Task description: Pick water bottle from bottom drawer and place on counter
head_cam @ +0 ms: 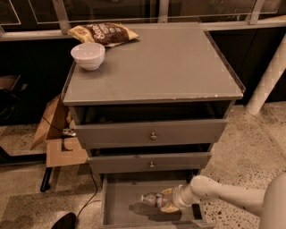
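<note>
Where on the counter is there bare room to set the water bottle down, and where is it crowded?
The counter is bare across its middle, right side and front edge, everything right of the bowl and in front of the chip bag. Only the back-left corner is crowded. The gripper is down in the bottom drawer at the water bottle.

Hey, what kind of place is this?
Probably an office or lab corner: speckled floor, dark windows, cardboard beside the cabinet. The gripper is in the bottom drawer at the water bottle.
</note>
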`<state>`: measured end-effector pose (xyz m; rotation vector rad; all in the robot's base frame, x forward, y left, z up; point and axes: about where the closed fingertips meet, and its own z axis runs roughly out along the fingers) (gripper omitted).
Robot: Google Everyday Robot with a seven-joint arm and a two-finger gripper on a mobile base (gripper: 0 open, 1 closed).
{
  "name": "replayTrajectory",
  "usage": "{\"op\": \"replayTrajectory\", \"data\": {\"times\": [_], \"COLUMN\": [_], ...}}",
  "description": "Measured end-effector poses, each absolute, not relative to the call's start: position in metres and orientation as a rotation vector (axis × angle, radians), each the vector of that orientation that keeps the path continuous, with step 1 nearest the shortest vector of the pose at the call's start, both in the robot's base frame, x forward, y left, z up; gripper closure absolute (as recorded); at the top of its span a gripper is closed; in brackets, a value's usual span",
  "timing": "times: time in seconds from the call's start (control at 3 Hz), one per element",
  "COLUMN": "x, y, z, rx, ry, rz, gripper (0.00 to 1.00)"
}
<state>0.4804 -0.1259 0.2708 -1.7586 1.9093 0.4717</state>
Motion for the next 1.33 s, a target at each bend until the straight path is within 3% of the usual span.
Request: {"op": "replayTrajectory", "data": {"times": [0.67, 1.33], "x": [0.478, 0.472], "y": [-0.13, -0.143], "z": [0.29, 0.412], "rx": [-1.736, -1.663], "ry": [1.914, 1.939], "rz": [0.471, 0.454], "gripper": [1.0, 1.0]}}
